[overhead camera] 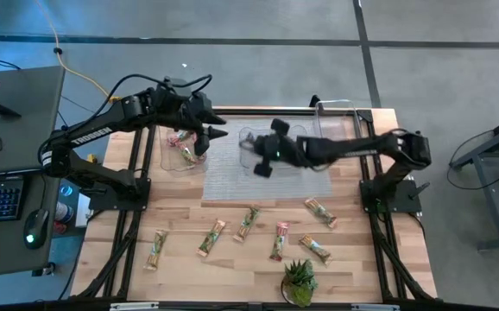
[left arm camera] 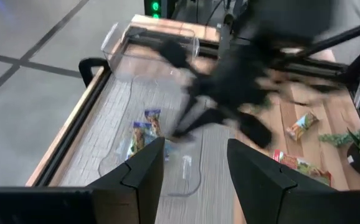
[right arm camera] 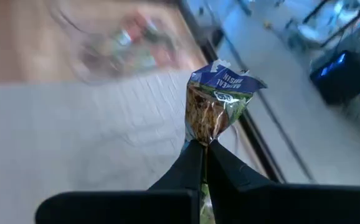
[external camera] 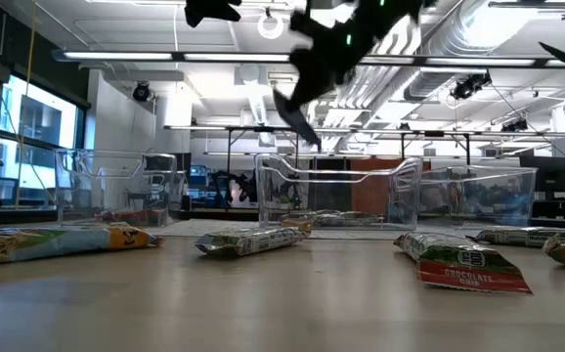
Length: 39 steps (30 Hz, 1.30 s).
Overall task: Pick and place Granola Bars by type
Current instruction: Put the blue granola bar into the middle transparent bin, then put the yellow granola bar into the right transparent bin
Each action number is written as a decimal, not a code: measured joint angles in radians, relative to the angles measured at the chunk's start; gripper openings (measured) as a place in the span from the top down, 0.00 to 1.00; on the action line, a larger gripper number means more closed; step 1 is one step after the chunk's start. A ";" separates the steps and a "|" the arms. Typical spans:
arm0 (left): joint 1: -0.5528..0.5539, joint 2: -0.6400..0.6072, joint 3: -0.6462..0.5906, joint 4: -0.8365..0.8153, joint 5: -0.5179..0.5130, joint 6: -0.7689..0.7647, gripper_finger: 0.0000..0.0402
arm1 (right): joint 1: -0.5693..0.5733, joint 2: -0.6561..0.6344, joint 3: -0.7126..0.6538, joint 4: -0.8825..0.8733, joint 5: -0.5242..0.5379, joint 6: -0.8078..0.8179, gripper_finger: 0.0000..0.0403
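Observation:
My right gripper [right arm camera: 203, 144] is shut on a purple-blue granola bar [right arm camera: 216, 106]; in the high view it hovers [overhead camera: 262, 164] over the middle clear container [overhead camera: 248, 138], and the low view shows it high above the table [external camera: 302, 93]. My left gripper [left arm camera: 195, 165] is open and holds nothing, hovering [overhead camera: 211, 136] beside the left container [overhead camera: 173, 160], which holds green-and-red bars [overhead camera: 180, 138]. Purple-blue bars [left arm camera: 144, 132] lie in the middle container. Several bars [overhead camera: 248, 222] lie flat on the near wood. My right gripper pinches the purple-blue bar around its middle, between the two fingertips [right arm camera: 189, 158]. The rest of the bar sticks out on both sides of the tips, lifted clear of the table and the containers.
A third clear container [overhead camera: 337, 121] stands at the far right of the grey mat [overhead camera: 232, 186]. A small potted plant [overhead camera: 299, 281] sits at the near edge. A desk with a keyboard and mouse [overhead camera: 8, 194] stands left of the table.

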 joint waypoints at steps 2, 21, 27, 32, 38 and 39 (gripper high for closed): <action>0.000 0.000 0.000 -0.020 0.000 0.000 0.58 | -0.063 0.013 -0.033 -0.024 -0.061 -0.007 1.00; 0.000 0.000 0.000 -0.070 -0.009 -0.005 0.58 | -0.155 0.013 -0.158 -0.195 -0.076 -0.024 0.74; 0.000 0.000 0.000 -0.096 -0.012 -0.053 0.58 | -0.071 -0.053 -0.049 -0.360 -0.043 -0.007 0.69; 0.000 0.000 0.000 -0.144 -0.014 -0.053 0.58 | 0.038 -0.112 0.055 -0.639 -0.162 0.230 0.69; 0.000 0.000 0.000 -0.159 -0.019 -0.053 0.58 | 0.200 -0.105 0.057 -0.964 -0.195 0.512 0.64; 0.000 0.000 0.000 -0.159 -0.019 -0.053 0.58 | 0.226 -0.105 0.051 -0.998 -0.195 0.574 0.62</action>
